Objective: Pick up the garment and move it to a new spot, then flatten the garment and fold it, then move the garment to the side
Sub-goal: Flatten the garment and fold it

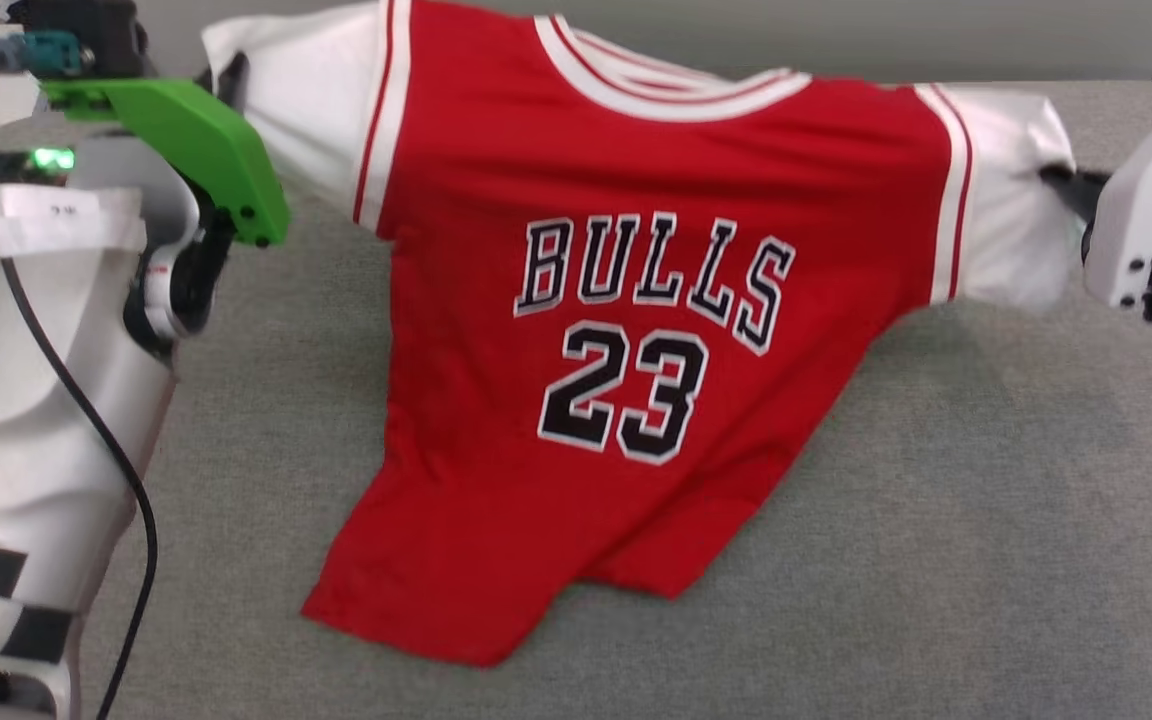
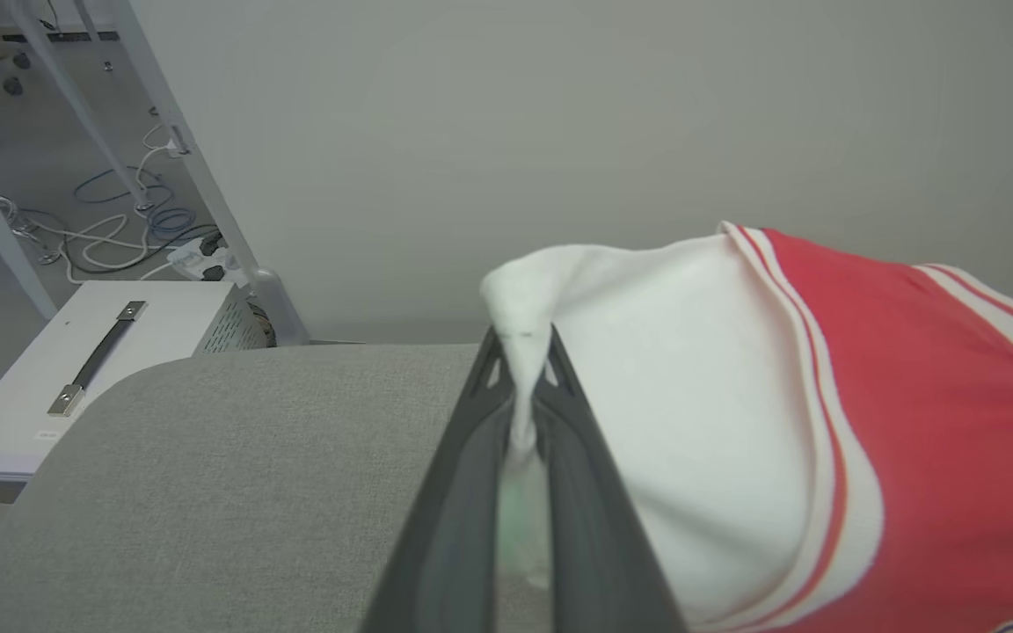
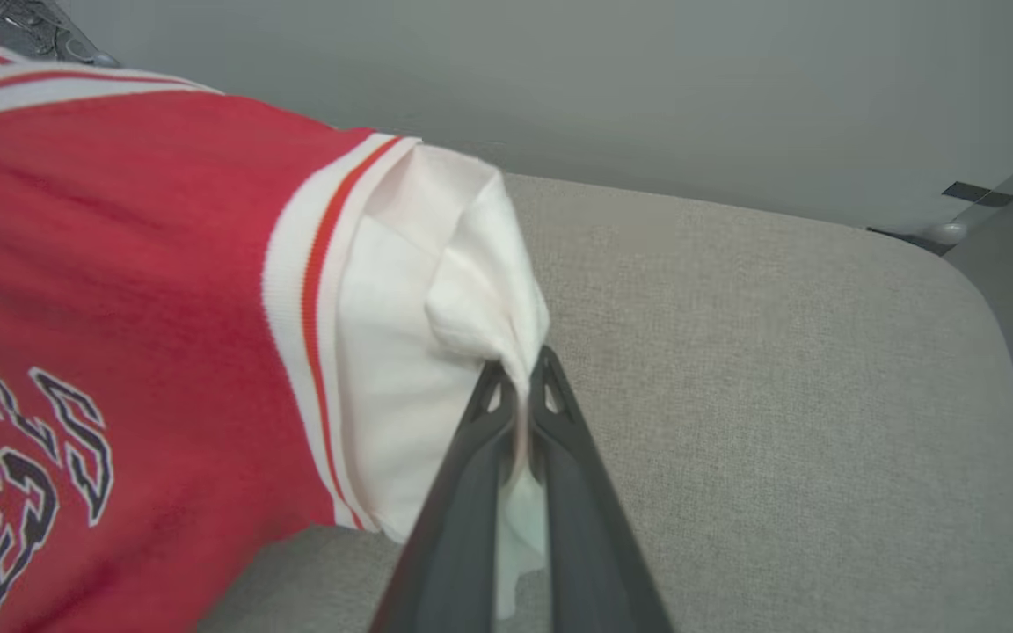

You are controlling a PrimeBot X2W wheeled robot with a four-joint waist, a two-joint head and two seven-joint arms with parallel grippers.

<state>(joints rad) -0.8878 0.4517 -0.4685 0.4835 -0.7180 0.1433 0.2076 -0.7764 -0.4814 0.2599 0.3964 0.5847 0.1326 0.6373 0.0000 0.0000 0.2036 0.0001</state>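
Since the garment (image 1: pixel 636 300) is a soft, light knit, it probably handles limp: it sags wherever nothing holds it, drags rather than slides on cloth, and isn't fragile. It hangs stretched across the upper middle of the head view with collar and shoulders raised and the chest print facing the camera. The lower hem trails onto the grey padded surface (image 1: pixel 936 520) at lower centre, one hem corner slightly doubled under.

Best holds, I judge, are the two white sleeve ends, as taken now. An even pinch at both spreads the body flat, though a thin pinch could pull out under hard tension.

The left gripper (image 2: pixel 520 338) is clamped tight on the bunched tip of one white sleeve (image 2: pixel 691 396), with cloth squeezed down the gap between its fingers. The right gripper (image 3: pixel 520 365) is closed the same way on the other sleeve (image 3: pixel 401 352), a tuft of cloth caught between its fingers.

For pose, the pale left forearm (image 1: pixel 26 400) rises along the left edge of the head view, and a green mount (image 1: pixel 176 130) sits at upper left with the fingers reaching into the sleeve. The right wrist housing (image 1: pixel 1136 220) sits at the right edge with its fingers pointing toward frame left. The arms are spread wide, both held above the surface.
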